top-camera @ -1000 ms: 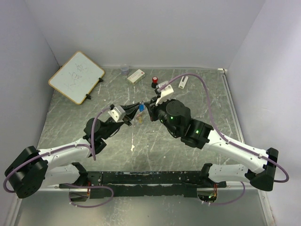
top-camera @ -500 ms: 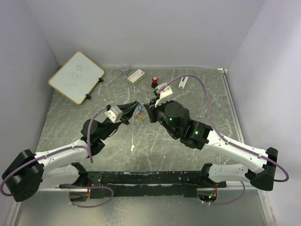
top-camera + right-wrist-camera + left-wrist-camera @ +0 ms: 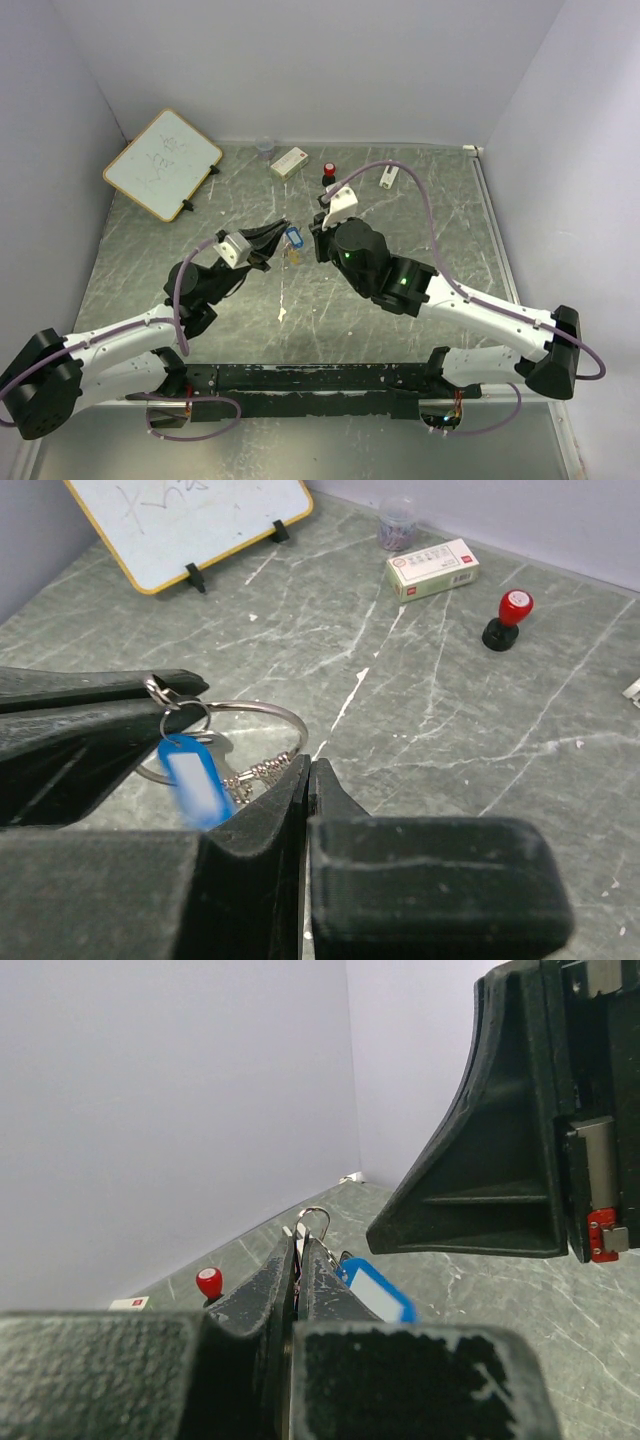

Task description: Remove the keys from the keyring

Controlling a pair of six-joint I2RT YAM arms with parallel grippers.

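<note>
Top external view, contents by size: grey marbled table (image 3: pixel 420 215), walled on three sides. Left arm (image 3: pixel 120 340) and right arm (image 3: pixel 480 310), both reaching from the near edge to meet above the table's middle. Whiteboard (image 3: pixel 162 163), yellow-framed, propped on black feet at the far left corner. Left gripper (image 3: pixel 278 232), fingers pressed together on the left end of the keyring (image 3: pixel 250 704); the left wrist view shows a wire loop standing out beyond the closed fingertips. Right gripper (image 3: pixel 312 232), fingers likewise pressed together, their tips clear of the ring in the left wrist view. White box (image 3: pixel 289 161), lying flat near the far wall, with a small clear cup (image 3: pixel 265 148) just beyond it. Red-handled black stamp (image 3: pixel 329 173), upright, right of the box and apart from it. Keyring: thin silvery ring, held off the table by the left gripper alone. Keys (image 3: pixel 255 773): plain silvery ones hang bunched below the ring; the blue key (image 3: pixel 195 778) tag hangs from a small loop on the ring near the left gripper's fingertips.
</note>
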